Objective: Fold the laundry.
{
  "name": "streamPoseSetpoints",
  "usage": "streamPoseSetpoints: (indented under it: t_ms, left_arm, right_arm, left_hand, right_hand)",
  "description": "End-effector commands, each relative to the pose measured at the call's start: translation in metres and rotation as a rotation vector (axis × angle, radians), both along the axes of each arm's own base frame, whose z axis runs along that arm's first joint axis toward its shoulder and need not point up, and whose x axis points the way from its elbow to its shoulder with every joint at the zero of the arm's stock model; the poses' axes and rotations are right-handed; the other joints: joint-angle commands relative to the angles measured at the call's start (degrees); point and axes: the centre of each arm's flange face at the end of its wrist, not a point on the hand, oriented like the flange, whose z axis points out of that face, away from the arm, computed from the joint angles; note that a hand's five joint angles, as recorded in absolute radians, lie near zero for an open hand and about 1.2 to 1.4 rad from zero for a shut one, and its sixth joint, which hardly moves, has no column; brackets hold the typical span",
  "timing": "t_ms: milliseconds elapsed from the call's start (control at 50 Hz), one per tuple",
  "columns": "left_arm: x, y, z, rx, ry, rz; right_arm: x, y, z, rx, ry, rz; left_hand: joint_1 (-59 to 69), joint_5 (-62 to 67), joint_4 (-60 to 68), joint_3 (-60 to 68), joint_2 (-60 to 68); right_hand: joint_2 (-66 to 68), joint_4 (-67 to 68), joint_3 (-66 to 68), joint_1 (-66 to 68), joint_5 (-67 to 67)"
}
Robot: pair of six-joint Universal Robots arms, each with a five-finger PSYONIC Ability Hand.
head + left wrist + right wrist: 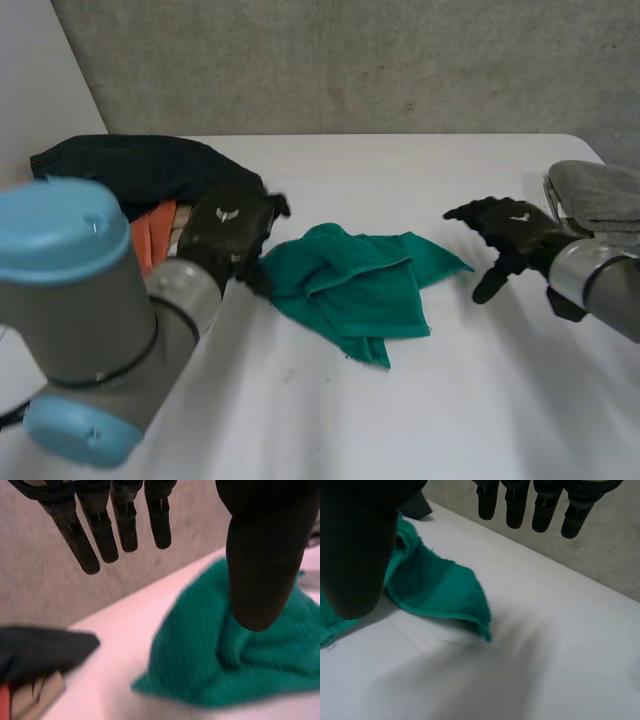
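A crumpled green towel (360,285) lies near the middle of the white desk (420,410), bunched into loose folds with 1 corner pointing toward the robot's right side. The left hand (232,228) hangs at the towel's left edge, close to the cloth; whether it touches cannot be told. In the left wrist view its fingers (100,527) are straight and spread, and the thumb stands apart from them above the green cloth, so the hand is open and grips nothing. The right hand (510,230) is over bare desk just beyond the towel's pointed right corner, apart from the cloth. In the right wrist view its fingers (545,507) reach out straight and the thumb is held wide, again open and empty.

Behind the left hand, a heap of laundry sits at the desk's left end: a dark garment (120,170) on top and an orange piece (152,238) showing beneath it. A grey cloth (600,195) rests at the desk's right edge, behind the right arm. A grey wall (350,60) backs the scene.
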Motion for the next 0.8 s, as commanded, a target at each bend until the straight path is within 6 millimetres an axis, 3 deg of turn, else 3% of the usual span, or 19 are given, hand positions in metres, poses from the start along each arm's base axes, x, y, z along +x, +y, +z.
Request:
streamPoseSetpoints:
  t_ms: [20, 160, 240, 400, 460, 520, 540, 560, 600, 640, 660, 680, 720, 740, 760, 800]
  left_arm:
    - [-0.002, 0.011, -0.033, 0.08, 0.023, 0.01]
    - [-0.016, -0.007, -0.059, 0.153, 0.072, -0.008]
    - [-0.029, -0.021, -0.063, 0.148, 0.102, -0.041]
    - [-0.049, -0.049, -0.077, 0.132, 0.123, -0.054]
    - [-0.054, -0.057, -0.082, 0.138, 0.134, -0.048]
    - [-0.06, -0.064, -0.087, 0.15, 0.161, -0.044]
    - [-0.061, -0.065, -0.088, 0.154, 0.166, -0.044]
    - [-0.061, -0.067, -0.085, 0.153, 0.183, -0.041]
    - [-0.061, -0.068, -0.083, 0.151, 0.188, -0.037]
    - [-0.061, -0.07, -0.071, 0.13, 0.206, -0.036]
    - [-0.06, -0.071, -0.063, 0.113, 0.216, -0.035]
    - [-0.055, -0.074, -0.032, 0.059, 0.249, -0.029]
    - [-0.047, -0.076, -0.007, 0.015, 0.278, -0.019]
    - [-0.043, -0.078, 0.004, -0.006, 0.29, -0.011]
    - [-0.035, -0.079, 0.026, -0.048, 0.31, 0.0]
    - [-0.028, -0.078, 0.045, -0.082, 0.327, 0.006]
  right_arm:
    - [0.032, -0.003, -0.021, 0.009, 0.006, 0.082]
    - [0.054, -0.019, -0.038, -0.061, -0.001, 0.129]
    - [0.059, -0.028, -0.045, -0.077, -0.01, 0.131]
    - [0.081, -0.02, -0.058, -0.067, -0.015, 0.193]
    - [0.084, -0.021, -0.064, -0.058, -0.014, 0.197]
    - [0.087, -0.02, -0.065, -0.059, -0.016, 0.206]
    - [0.088, -0.019, -0.064, -0.063, -0.016, 0.211]
    - [0.088, -0.019, -0.062, -0.068, -0.017, 0.211]
    - [0.089, -0.021, -0.052, -0.093, -0.022, 0.208]
    - [0.089, -0.022, -0.039, -0.124, -0.026, 0.206]
    - [0.086, -0.024, -0.021, -0.169, -0.026, 0.2]
    - [0.085, -0.024, -0.012, -0.19, -0.029, 0.197]
    - [0.084, -0.022, 0.007, -0.232, -0.036, 0.196]
    - [0.082, -0.019, 0.027, -0.276, -0.045, 0.195]
    - [0.082, -0.016, 0.037, -0.298, -0.05, 0.193]
    - [0.08, -0.012, 0.057, -0.34, -0.061, 0.189]
  left_hand:
    - [4.72, 5.75, 5.93, 5.53, 5.57]
    - [4.05, 5.08, 5.27, 4.86, 4.91]
    - [0.87, 1.9, 2.08, 1.68, 1.73]
    - [1.85, 2.88, 3.07, 2.66, 2.71]
    - [4.37, 5.4, 5.59, 5.18, 5.23]
    - [26.18, 27.2, 27.39, 26.99, 27.03]
    - [34.91, 35.94, 36.13, 35.72, 35.77]
    - [55.96, 56.99, 57.17, 56.77, 56.82]
    - [56.17, 57.2, 57.39, 56.98, 57.03]
    - [56.17, 57.2, 57.39, 56.98, 57.03]
    - [56.17, 57.2, 57.39, 56.98, 57.03]
    - [56.17, 57.2, 57.39, 56.98, 57.03]
    - [56.17, 57.2, 57.39, 56.98, 57.03]
    - [56.17, 57.2, 57.39, 56.98, 57.03]
    - [56.17, 57.2, 57.39, 56.98, 57.03]
    - [56.17, 57.2, 57.39, 56.98, 57.03]
  right_hand:
    - [6.21, 6.1, 6.19, 5.38, 5.38]
    - [15.29, 15.18, 15.27, 14.47, 14.47]
    - [15.13, 15.02, 15.11, 14.31, 14.31]
    - [17.3, 17.19, 17.29, 16.48, 16.48]
    - [29.02, 28.91, 29.0, 28.2, 28.2]
    - [43.33, 43.22, 43.31, 42.51, 42.51]
    - [59.71, 59.6, 59.69, 58.88, 58.89]
    - [67.97, 67.86, 67.95, 67.15, 67.15]
    - [68.06, 67.95, 68.04, 67.23, 67.24]
    - [68.06, 67.95, 68.04, 67.23, 67.24]
    - [68.06, 67.95, 68.04, 67.23, 67.24]
    - [68.06, 67.95, 68.04, 67.23, 67.24]
    - [68.06, 67.95, 68.04, 67.23, 67.24]
    - [68.06, 67.95, 68.04, 67.23, 67.24]
    - [68.06, 67.95, 68.04, 67.23, 67.24]
    - [68.06, 67.95, 68.04, 67.23, 67.24]
